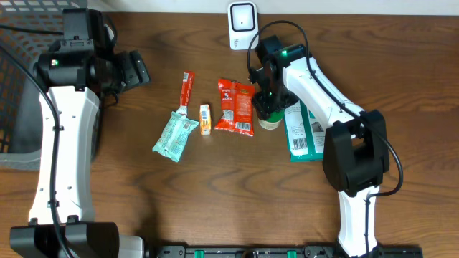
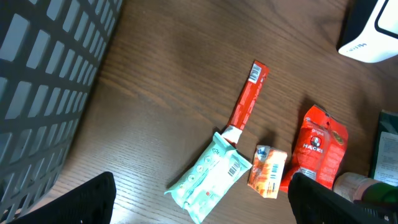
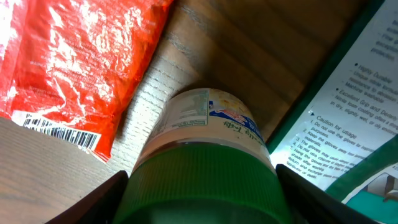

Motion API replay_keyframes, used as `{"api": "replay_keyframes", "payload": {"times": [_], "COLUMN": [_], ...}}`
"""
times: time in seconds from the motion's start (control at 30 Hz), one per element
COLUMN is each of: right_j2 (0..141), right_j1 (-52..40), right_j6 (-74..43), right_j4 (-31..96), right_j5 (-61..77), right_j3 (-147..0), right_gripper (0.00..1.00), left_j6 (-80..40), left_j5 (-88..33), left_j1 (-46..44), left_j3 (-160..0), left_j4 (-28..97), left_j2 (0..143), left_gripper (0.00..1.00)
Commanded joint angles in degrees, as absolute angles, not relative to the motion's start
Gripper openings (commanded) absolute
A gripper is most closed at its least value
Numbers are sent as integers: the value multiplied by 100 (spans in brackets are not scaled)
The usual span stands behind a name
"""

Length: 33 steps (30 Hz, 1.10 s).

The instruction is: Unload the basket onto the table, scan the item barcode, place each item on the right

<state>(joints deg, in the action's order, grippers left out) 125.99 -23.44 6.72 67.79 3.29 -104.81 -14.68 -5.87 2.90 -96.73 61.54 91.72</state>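
The bottle (image 3: 205, 124) stands upright on the tabletop (image 1: 215, 201), just beside the red snack bag (image 1: 236, 107) on that bag's right edge. Its base is pale and labelled, and it has a ribbed green cap (image 3: 202, 186). The right gripper (image 1: 270, 106) is directly over it. In the right wrist view its fingers (image 3: 102, 199) are on both sides of the cap but do not yet pinch it. The bottle's base is on the wood.

A green-and-white printed package (image 1: 303, 132) lies flat further right of the red bag, past the bottle, with its near edge just beside the bottle. A white scanner (image 1: 242, 18) stands behind the red bag, at the far edge of the tabletop.

A small orange box (image 1: 205, 119) lies just left of the red bag. Left of that again lie a long red stick packet (image 1: 186, 89) and a mint-green pouch (image 1: 175, 135). The lower end of the stick packet meets the pouch's top corner.

The left gripper (image 1: 142, 70) hangs well to the left of the red bag with its fingers spread wide, holding nothing. A dark mesh basket (image 1: 14, 86) sits further left, at the tabletop's edge.
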Motion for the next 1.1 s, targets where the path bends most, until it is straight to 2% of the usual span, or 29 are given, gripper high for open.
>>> {"api": "replay_keyframes", "payload": {"times": [0.0, 0.27, 0.4, 0.53, 0.7, 0.8, 0.87, 0.97, 1.07], "right_j2": [12615, 12615, 12613, 12613, 12613, 12613, 12613, 12613, 12613], "right_j1": [-2410, -2410, -2410, -2392, -2359, -2351, -2351, -2351, -2351], "right_j6": [692, 692, 679, 338, -261, -657, -825, -786, -762], "right_j4": [6816, 6672, 6547, 6372, 6326, 6392, 6403, 6324, 6294], "right_j5": [373, 370, 373, 370, 375, 375, 373, 373, 373], "right_j3": [-10449, -10160, -10134, -10136, -10138, -10138, -10138, -10141, -10158], "right_gripper": [71, 71, 66, 61, 61, 63, 68, 75, 76], "left_j6": [-1398, -1398, -1398, -1398, -1398, -1398, -1398, -1398, -1398], "left_j5": [-598, -600, -598, -600, -600, -600, -598, -600, -598], "left_j1": [298, 298, 298, 298, 298, 298, 298, 298, 298], "left_j3": [-9795, -9795, -9795, -9795, -9795, -9795, -9795, -9795, -9795], "left_j4": [6169, 6169, 6169, 6169, 6169, 6169, 6169, 6169, 6169], "left_j2": [9056, 9056, 9056, 9056, 9056, 9056, 9056, 9056, 9056], "left_gripper": [88, 88, 88, 88, 88, 88, 88, 88, 88]}}
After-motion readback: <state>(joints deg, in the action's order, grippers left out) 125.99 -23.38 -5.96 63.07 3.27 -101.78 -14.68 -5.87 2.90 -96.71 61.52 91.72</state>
